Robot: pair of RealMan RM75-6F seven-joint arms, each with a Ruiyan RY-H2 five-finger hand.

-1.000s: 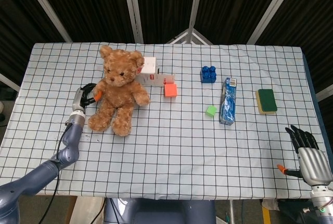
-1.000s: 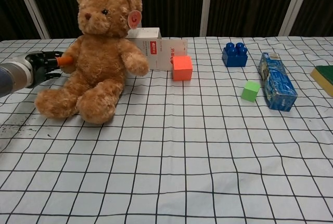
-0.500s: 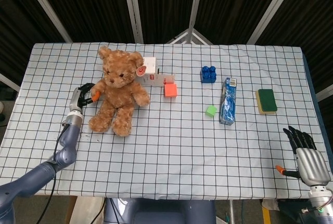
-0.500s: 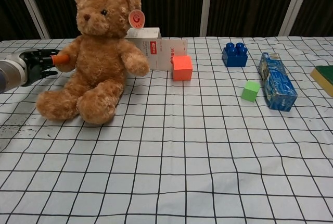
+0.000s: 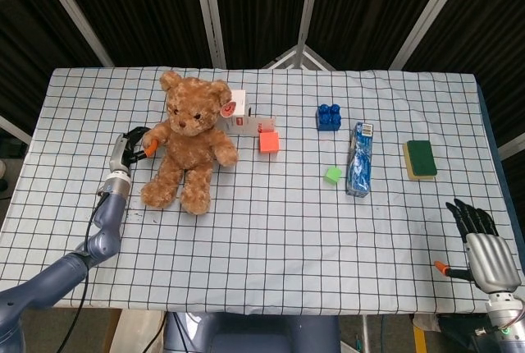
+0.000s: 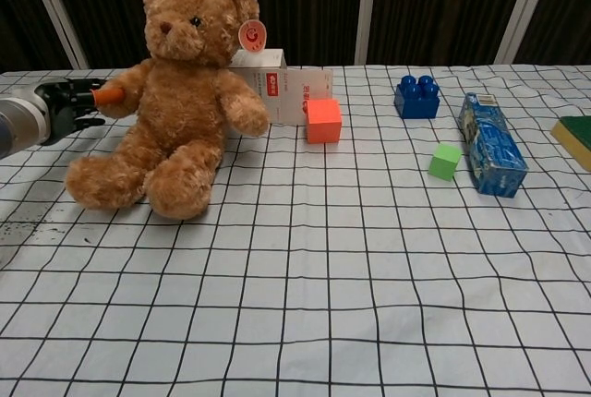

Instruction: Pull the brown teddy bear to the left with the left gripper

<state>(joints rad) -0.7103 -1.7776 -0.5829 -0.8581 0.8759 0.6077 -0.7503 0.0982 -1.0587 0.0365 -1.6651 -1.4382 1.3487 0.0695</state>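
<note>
One brown teddy bear (image 5: 190, 139), gripped by left hand (image 5: 131, 147).

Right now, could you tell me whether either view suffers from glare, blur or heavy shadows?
Head view: even, soft light, no glare on the checked tablecloth; everything sharp, background dark. Chest view: the brown teddy bear is crisp with only a faint shadow beneath it; the left hand at its arm sits at the frame edge, slightly soft. The right hand shows only in the head view.
</note>
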